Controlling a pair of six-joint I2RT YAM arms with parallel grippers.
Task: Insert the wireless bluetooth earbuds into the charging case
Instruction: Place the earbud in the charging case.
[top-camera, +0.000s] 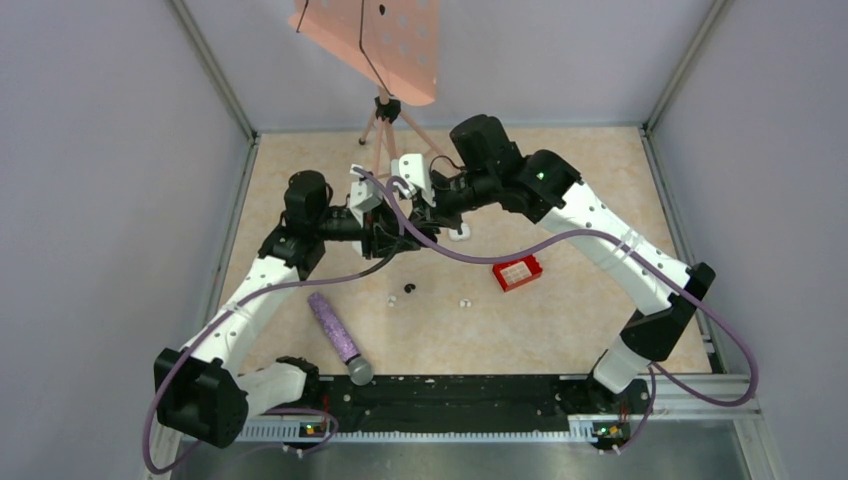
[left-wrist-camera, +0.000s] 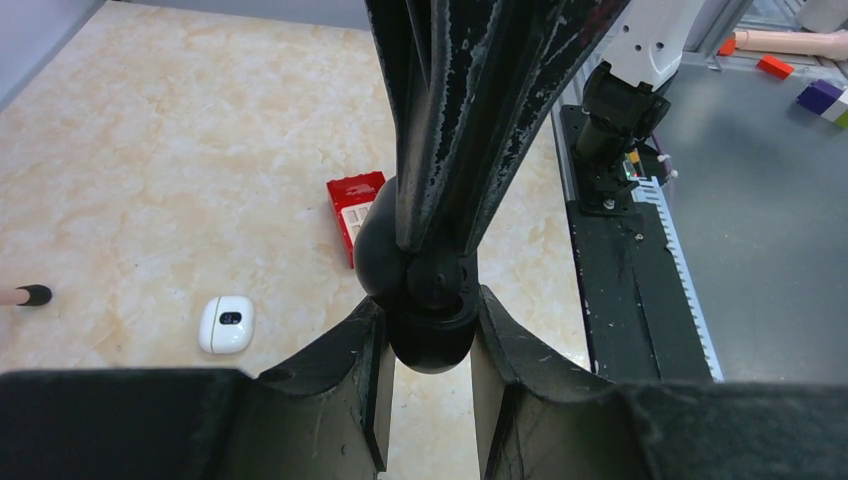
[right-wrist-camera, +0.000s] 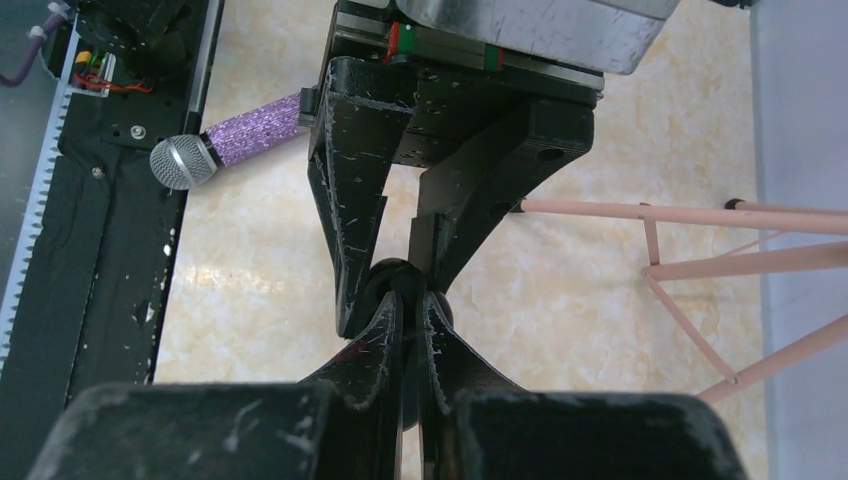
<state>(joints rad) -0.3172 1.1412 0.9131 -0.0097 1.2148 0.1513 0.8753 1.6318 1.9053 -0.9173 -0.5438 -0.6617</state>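
The white charging case (top-camera: 459, 232) with a dark spot lies on the table by the right gripper; it also shows in the left wrist view (left-wrist-camera: 226, 324). Two tiny white earbuds (top-camera: 390, 298) (top-camera: 465, 302) and a small dark bit (top-camera: 408, 288) lie loose nearer the arms. My left gripper (left-wrist-camera: 430, 325) (top-camera: 385, 236) is shut on a black rounded object (left-wrist-camera: 425, 335) above the table. My right gripper (right-wrist-camera: 406, 300) (top-camera: 420, 214) meets it from the opposite side, shut on a thin black edge of the same object (right-wrist-camera: 395, 278).
A red square basket (top-camera: 517, 272) sits right of centre. A purple-handled microphone (top-camera: 336, 332) lies at the near left. A pink tripod (top-camera: 385, 125) with a tilted pink panel stands at the back. Grey walls enclose the table.
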